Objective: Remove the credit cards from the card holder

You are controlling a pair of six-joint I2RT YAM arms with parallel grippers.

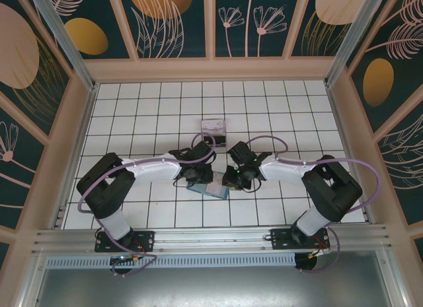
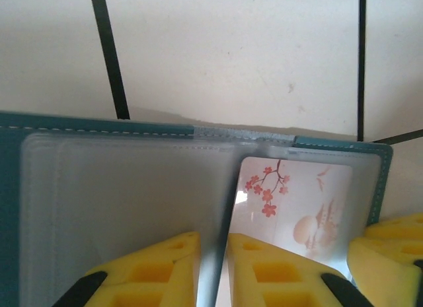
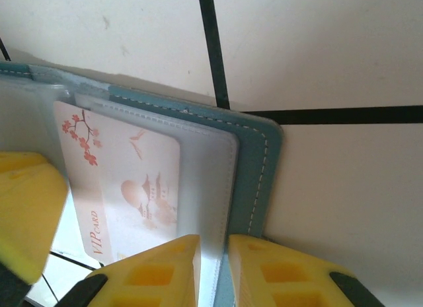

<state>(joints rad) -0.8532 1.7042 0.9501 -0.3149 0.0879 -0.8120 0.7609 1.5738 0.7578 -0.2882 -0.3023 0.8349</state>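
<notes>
Left hand (image 2: 213, 246) has its two yellow fingers (image 2: 155, 271) drawn narrow. The edge of a clear pocket (image 2: 119, 201) of the card holder (image 2: 99, 122) stands between them, but this hand is not pinching the pocket. Just to the right of its fingers lies the pale card (image 2: 297, 208), printed with a branch of red blossoms. The card rests among the clear pockets of the open holder; whether it is fully inside one of them, I cannot tell.

On the far side of the card from the left hand, the right hand (image 3: 215, 246) is also narrow. Its fingers sit on either side of the outer edge of the holder, where a clear pocket and the teal cover with white stitching meet. From this hand the same card is just to the left, and the words "VIP CARD" can be read on it.

From above, both hands meet over the holder, which lies flat on the white tiled surface (image 1: 132, 122) directly under them. Beyond the hands, close behind them, stands a small clear box (image 1: 213, 129).
</notes>
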